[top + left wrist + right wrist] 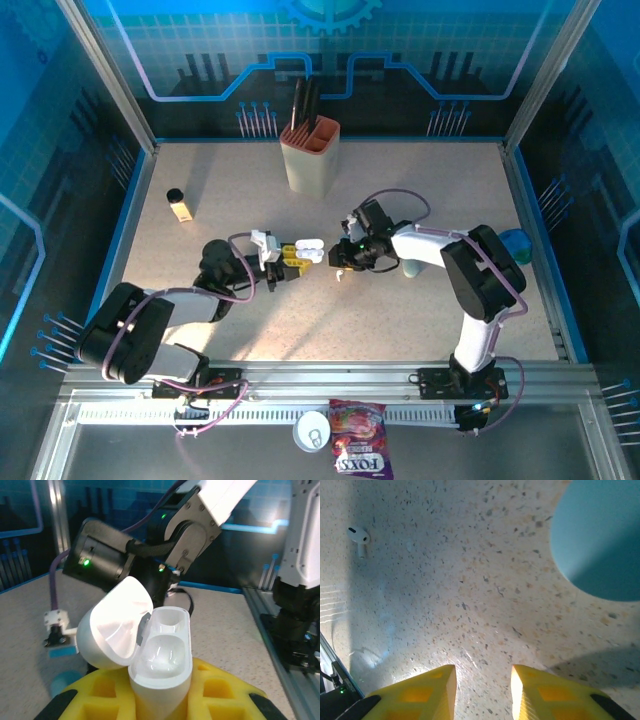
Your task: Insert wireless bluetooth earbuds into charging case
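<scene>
My right pincer (482, 692) is hanging partly open near the earbud (358, 536), probably light and slippery and best pinched by its bulb; my left pincer (160, 697) is gripping the case (162, 655).

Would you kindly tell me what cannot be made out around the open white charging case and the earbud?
Left wrist view: the base of the white plastic charging case is hidden between the yellow fingers of the left gripper and cut by the bottom edge.
Right wrist view: the round teal object is cut off by the top and right edges.
Right wrist view: the small white earbud is too small to tell its side.
</scene>
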`<state>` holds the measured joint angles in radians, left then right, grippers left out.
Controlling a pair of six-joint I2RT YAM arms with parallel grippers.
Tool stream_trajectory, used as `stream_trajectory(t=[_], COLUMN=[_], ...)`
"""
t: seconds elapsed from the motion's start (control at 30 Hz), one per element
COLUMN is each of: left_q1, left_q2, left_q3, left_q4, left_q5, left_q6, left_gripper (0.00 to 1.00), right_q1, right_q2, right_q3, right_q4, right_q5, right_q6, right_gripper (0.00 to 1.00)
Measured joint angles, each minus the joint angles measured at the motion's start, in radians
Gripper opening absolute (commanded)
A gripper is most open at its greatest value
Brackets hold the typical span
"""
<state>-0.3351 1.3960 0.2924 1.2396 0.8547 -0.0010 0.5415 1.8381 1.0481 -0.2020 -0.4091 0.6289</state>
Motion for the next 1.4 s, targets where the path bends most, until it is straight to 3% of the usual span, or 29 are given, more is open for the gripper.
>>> stream_trajectory(t=[0.3, 0.6, 0.8, 0.97, 1.17, 1.4], left_q1=[0.026, 0.026, 0.026, 0.026, 0.026, 0.026], left_q2=[-0.004, -0.010, -0.010, -0.010, -0.003, -0.001], left_q3=[-0.067, -0.074, -0.074, -0.074, -0.074, -0.074], left_q4=[0.102, 0.117, 0.121, 0.121, 0.121, 0.121], left_q5=[-0.048, -0.047, -0.046, -0.046, -0.035, -0.022], left_q6=[-0.019, -0.019, -0.019, -0.024, -0.026, -0.026], left_gripper=[0.09, 0.08, 0.08, 0.08, 0.08, 0.08], right_q1=[0.105, 0.162, 0.191, 0.193, 0.193, 0.193], right_q2=[0.039, 0.168, 0.175, 0.177, 0.176, 0.175], right_q3=[0.225, 0.341, 0.362, 0.362, 0.360, 0.356], right_q4=[-0.309, -0.521, -0.569, -0.592, -0.599, -0.598], right_q5=[0.252, 0.418, 0.437, 0.455, 0.482, 0.488], right_q6=[-0.152, -0.159, -0.159, -0.153, -0.139, -0.132], right_gripper=[0.40, 0.37, 0.36, 0.46, 0.39, 0.39])
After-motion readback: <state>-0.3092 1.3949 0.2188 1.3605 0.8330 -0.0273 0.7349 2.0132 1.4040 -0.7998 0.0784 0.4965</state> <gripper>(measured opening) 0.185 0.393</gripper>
